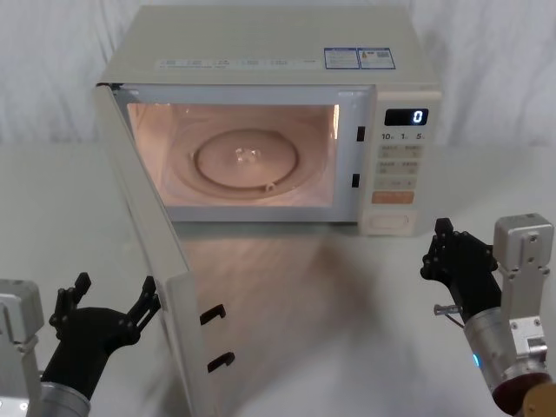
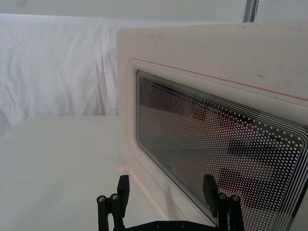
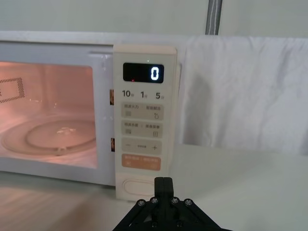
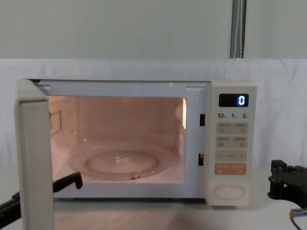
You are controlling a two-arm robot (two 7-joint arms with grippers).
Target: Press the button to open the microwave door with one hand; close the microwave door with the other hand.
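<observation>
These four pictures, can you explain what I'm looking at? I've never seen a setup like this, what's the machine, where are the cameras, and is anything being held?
This is a two-armed robot facing a cream microwave on a white table. One picture comes from its head, one from its chest, and one from each wrist. The wide cream microwave door with the dark glass window stands swung open, and the lit inside holds a glass turntable. The black left gripper sits open beside the door's outer face. The black right gripper, shut and holding nothing, hovers in front of the large cream oval button at the bottom of the control panel.
</observation>
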